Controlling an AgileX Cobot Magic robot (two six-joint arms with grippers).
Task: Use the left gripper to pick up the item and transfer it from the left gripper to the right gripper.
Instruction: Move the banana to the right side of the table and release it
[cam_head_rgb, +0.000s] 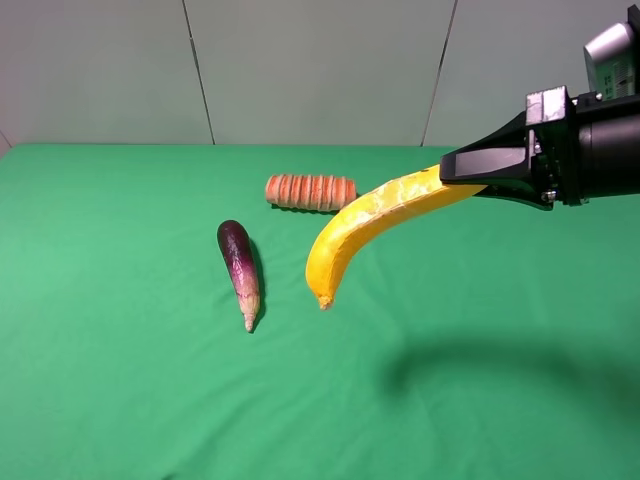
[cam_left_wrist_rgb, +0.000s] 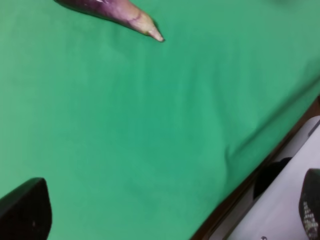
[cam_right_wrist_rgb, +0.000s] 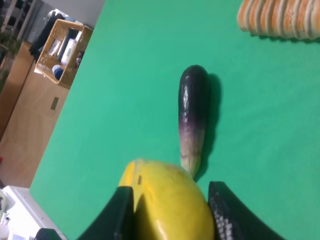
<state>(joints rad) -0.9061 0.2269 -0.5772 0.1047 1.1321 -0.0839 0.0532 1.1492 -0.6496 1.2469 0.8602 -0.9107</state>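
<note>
Right tool (cam_head_rgb: 462, 170) clamped on banana (cam_head_rgb: 360, 225), eggplant (cam_head_rgb: 240, 262) on cloth (cam_head_rgb: 120, 380)

This looks like a robot test lab, not a home or a shop. A counter draped in plain green cloth (cam_head_rgb: 120, 400) stands before a bare wall of pale grey panels (cam_head_rgb: 310, 70) with dark seams. A black robot arm (cam_head_rgb: 600, 145) reaches over it, its jaws clamped on a curved yellow banana (cam_head_rgb: 370, 225). Beyond the cloth's edge, the right wrist view shows a yellow woven basket (cam_right_wrist_rgb: 62, 50) of oddments beside a brown wooden surface (cam_right_wrist_rgb: 30, 125) (floor or cabinet, hard to tell).
</note>
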